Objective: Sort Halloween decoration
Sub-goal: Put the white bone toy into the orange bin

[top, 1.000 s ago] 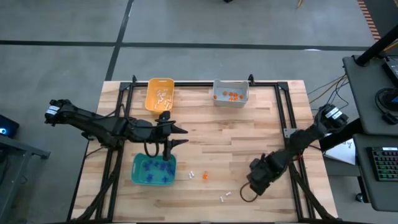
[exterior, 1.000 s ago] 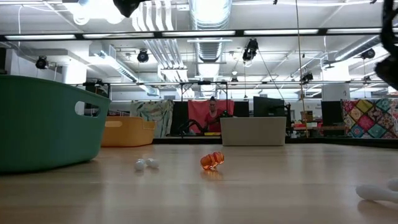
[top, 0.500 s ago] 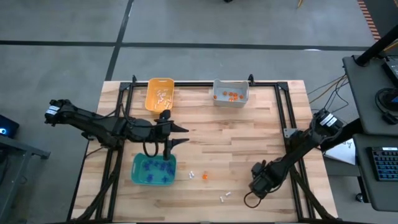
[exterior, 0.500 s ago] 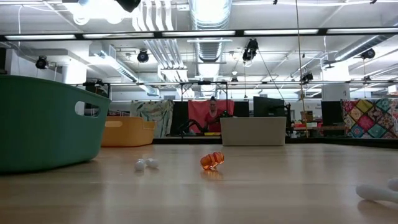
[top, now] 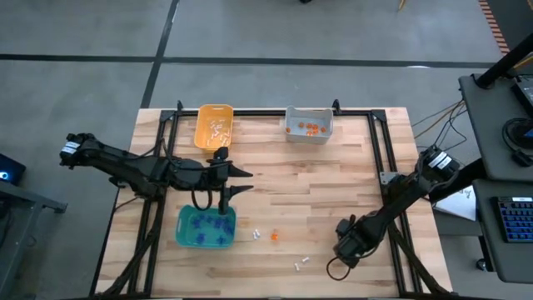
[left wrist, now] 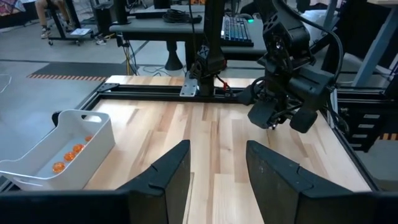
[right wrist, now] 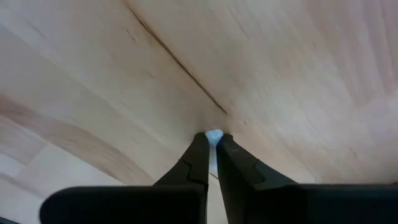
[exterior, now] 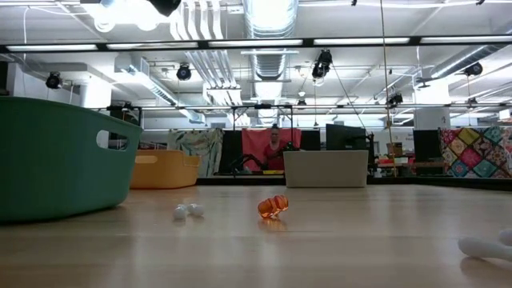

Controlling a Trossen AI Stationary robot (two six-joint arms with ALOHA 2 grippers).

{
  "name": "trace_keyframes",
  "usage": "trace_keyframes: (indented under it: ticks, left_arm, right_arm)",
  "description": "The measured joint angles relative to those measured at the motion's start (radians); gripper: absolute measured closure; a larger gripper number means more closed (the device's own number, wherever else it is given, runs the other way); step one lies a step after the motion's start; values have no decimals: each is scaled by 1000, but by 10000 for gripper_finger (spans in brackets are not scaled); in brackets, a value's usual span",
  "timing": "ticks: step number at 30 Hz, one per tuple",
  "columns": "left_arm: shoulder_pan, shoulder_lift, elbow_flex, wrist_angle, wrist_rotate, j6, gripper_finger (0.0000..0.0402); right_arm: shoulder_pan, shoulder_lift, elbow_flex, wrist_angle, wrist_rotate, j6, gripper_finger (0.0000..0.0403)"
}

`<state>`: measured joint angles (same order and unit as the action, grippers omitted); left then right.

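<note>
Most trinkets are already sorted into three bins. The right pincer (right wrist: 211, 149) is nearly closed, pinching a white trinket (right wrist: 213, 134) at the counter (top: 350, 175). The left pincer (top: 237, 182), spread open and empty, hovers above the bare table. An orange trinket (top: 275, 237) and several white ones remain loose.

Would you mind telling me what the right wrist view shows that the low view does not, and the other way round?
Only the right wrist view shows the right pincer, its fingers nearly closed on a small white trinket right above the wooden table.

Only the low view shows the teal bin, the orange-yellow bin, the grey bin, a loose orange trinket, two small white ones beside it, and the room beyond with a person.

Both share the table surface; the pinched piece does not appear in the low view.
</note>
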<state>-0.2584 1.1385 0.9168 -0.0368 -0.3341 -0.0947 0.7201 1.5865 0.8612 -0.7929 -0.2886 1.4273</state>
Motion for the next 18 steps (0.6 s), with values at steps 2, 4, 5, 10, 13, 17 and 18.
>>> trace_keyframes:
  ticks: [2, 4, 5, 10, 13, 17, 18]
  left_arm:
    - [0, 0, -1, 0, 0, -5, 263]
    - [0, 0, -1, 0, 0, -15, 263]
    - [0, 0, -1, 0, 0, -19, 263]
    - [-7, 0, -2, 0, 0, -22, 263]
    - [-12, 0, -3, 0, 0, -23, 263]
    - [-16, 0, -15, 2, 0, -23, 263]
    - [-16, 0, -22, 1, 0, -23, 263]
  right_arm:
    - [0, -26, 0, -4, 27, 0, 390]
    - [-5, -62, 4, -12, 79, 2, 391]
    - [-9, -85, 12, -6, 108, 2, 391]
    - [-67, -196, 46, 43, 293, -76, 391]
    - [-134, -256, 58, 130, 438, -220, 391]
    - [-260, -300, 61, 328, 500, -502, 391]
    - [-297, -304, 61, 384, 499, -576, 391]
